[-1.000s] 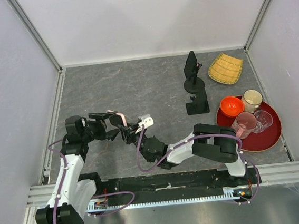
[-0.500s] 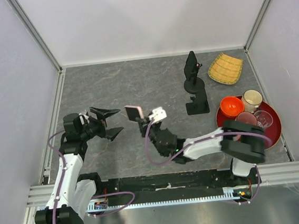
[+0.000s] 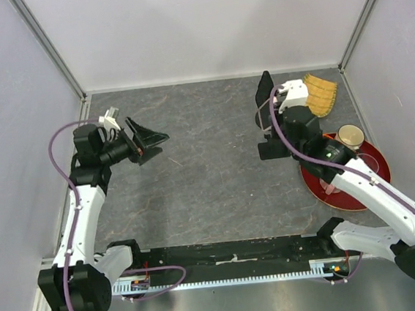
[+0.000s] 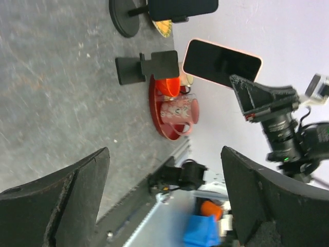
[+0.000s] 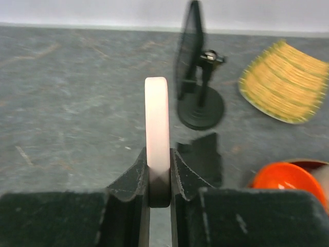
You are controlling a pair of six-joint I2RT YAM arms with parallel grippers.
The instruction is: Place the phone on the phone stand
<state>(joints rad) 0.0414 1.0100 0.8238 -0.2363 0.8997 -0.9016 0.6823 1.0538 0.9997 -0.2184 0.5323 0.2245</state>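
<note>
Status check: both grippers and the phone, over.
Left gripper open, empty. Right gripper shut on phone, edge-up, not yet on phone stand. Nothing between them.

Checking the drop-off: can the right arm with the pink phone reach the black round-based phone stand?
Probably yes: the right gripper, shut on the pink phone, faces the black round-based phone stand, nothing between.

We're looking straight along the right gripper, its jaws pinched on the phone, which stands edge-on and pale pink. Beyond it, just to the right, the black phone stand sits upright on the grey table. Further right we see a yellow woven dish, and an orange bowl at lower right.
</note>
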